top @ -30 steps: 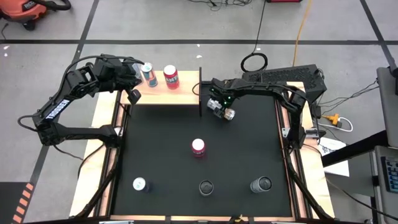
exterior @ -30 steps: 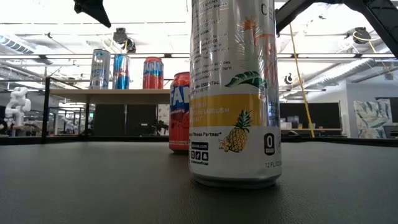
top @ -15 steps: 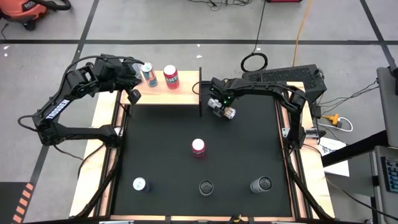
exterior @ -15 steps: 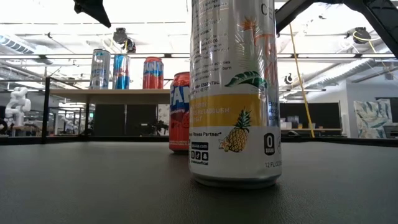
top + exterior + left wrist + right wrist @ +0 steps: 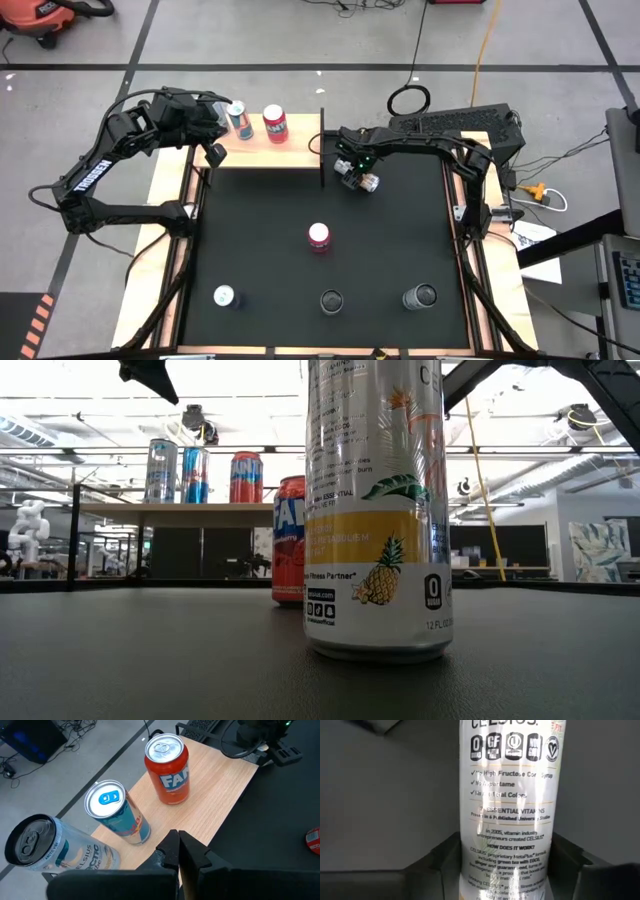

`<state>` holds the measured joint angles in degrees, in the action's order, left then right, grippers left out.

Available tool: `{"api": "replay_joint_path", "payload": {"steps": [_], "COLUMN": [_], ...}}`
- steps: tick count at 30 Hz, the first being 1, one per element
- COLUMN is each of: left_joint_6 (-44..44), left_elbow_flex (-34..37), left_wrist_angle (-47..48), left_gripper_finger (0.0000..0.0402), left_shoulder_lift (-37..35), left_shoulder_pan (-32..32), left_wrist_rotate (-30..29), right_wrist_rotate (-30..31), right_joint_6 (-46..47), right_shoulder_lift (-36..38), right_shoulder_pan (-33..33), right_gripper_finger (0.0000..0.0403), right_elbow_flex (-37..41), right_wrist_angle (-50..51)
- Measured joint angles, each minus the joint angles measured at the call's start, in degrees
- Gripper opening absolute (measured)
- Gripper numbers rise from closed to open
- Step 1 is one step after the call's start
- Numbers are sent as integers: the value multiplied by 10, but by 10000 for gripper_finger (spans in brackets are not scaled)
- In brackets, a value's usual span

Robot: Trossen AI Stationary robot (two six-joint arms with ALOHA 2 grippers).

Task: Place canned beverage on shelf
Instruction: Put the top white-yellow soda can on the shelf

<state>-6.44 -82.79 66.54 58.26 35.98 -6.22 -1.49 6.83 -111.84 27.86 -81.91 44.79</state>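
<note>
Right gripper [image 5: 358,178] has closed on the glossy cylindrical white can [image 5: 507,810].

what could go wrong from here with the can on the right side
The right gripper has a white can between its jaws; if the grip is loose or off centre, the can may slip or tip when lifted. The black post at the shelf end stands close beside that gripper, so a swing toward the shelf could clip it. Three cans already stand there, with the left gripper alongside.

White can [image 5: 507,805] between the right arm's fingers says "ESSENTIAL VITAMINS", near tall can [image 5: 375,510] says "12 FL OZ", left arm [image 5: 88,180] says "TROSSEN", orange can [image 5: 167,769] shows "FA"
</note>
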Motion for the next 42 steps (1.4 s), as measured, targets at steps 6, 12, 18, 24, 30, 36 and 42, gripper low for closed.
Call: {"api": "replay_joint_path", "payload": {"steps": [6,12,18,24,30,36,42], "left_joint_6": [0,0,0,0,0,0,0], "left_elbow_flex": [0,0,0,0,0,0,0], "left_wrist_angle": [0,0,0,0,0,0,0], "left_gripper_finger": [1,1,1,1,1,1,1], "left_shoulder_lift": [0,0,0,0,0,0,0], "left_shoulder_pan": [0,0,0,0,0,0,0], "left_wrist_rotate": [0,0,0,0,0,0,0], "right_wrist_rotate": [-3,10,85,107,103,87,87], "right_joint_6": [-5,-11,-11,-5,-12,-29,-45], "right_shoulder_lift": [48,104,170,231,249,236,205], "right_shoulder_pan": [-3,-6,-10,-10,-22,-35,-39], "right_gripper_finger": [191,191,191,191,191,191,191], "right_elbow_flex": [0,0,0,0,-1,-1,-1], "right_wrist_angle": [3,-30,-51,-103,-256,-346,-440]}}
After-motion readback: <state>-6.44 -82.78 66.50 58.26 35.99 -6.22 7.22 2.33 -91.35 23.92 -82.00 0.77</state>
